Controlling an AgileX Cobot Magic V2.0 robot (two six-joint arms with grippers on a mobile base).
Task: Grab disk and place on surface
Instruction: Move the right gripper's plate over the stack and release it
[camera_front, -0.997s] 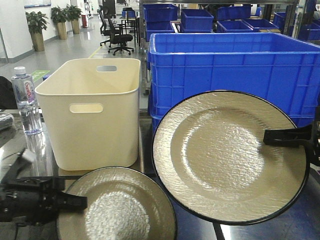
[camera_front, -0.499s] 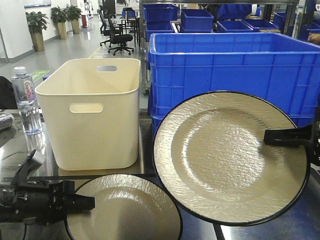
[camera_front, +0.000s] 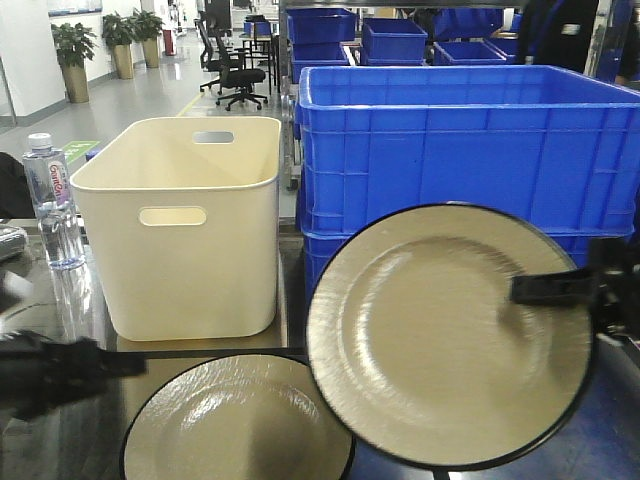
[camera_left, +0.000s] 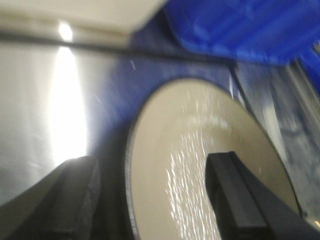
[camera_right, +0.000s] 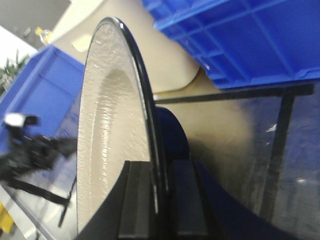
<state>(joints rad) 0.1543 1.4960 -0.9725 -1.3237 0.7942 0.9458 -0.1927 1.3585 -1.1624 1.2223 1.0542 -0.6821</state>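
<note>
right tool (camera_right: 160, 172) clenched on the rim of the raised disk (camera_front: 440, 340); tilt it flat, lower gently onto tabletop (camera_left: 30, 125) beside the resting disk (camera_front: 235, 420), clear of the released left tool (camera_left: 152, 165).

Your right disk (camera_front: 440, 340) and left disk (camera_front: 235, 425) are textured beige, black-rimmed; the bin (camera_front: 185, 240) cream, crates (camera_front: 460, 140) blue, table (camera_left: 30, 125) shiny grey.

Your anchor is the big blue crate (camera_front: 460, 150). Behind it you see more blue crates (camera_front: 393, 38) on racking. Left of it sits a cream bin (camera_front: 185, 225), then a water bottle (camera_front: 48, 200). Far back-left of it you get glossy grey floor (camera_front: 140, 95), black office chairs (camera_front: 238, 75), potted plants (camera_front: 72, 45) and a white wall (camera_front: 25, 60). The light is bright and even.
</note>
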